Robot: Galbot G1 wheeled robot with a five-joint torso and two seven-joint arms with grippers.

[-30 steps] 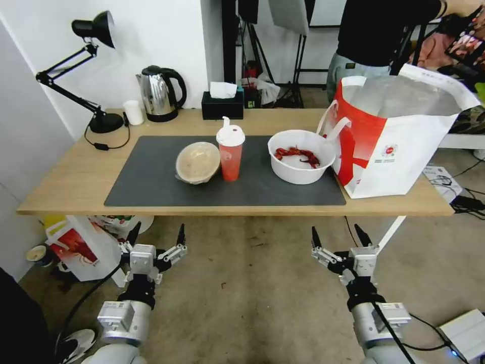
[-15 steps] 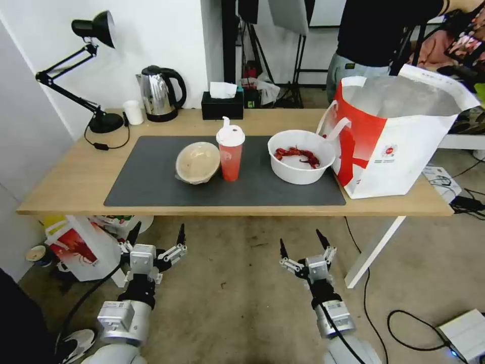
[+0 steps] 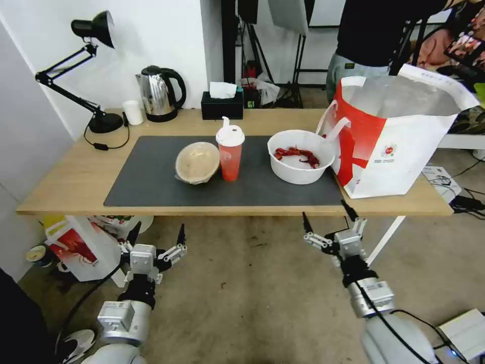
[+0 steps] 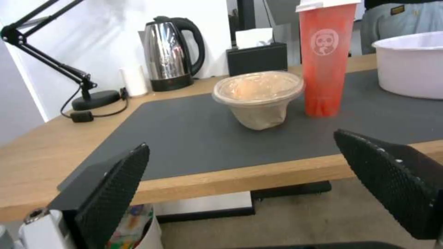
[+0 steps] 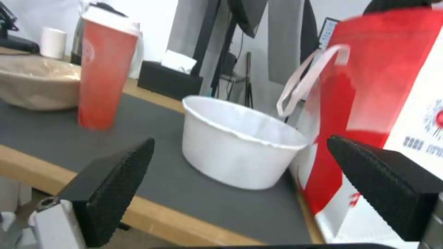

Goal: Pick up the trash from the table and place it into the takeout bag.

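White bowl (image 3: pixel 301 156) sits on table beyond the spread right claw (image 3: pixel 326 218).

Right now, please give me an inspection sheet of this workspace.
Surface: table with grey mat.
Job's things: tan bowl, red cup and white bowl stand on the mat; takeout bag open beside the white bowl.
Clutter: lamp, kettle, tissue box.
Hands: left hand and right hand open, below the table edge.
Cables: lamp cord; floor cables.
Surroundings: person behind the table.
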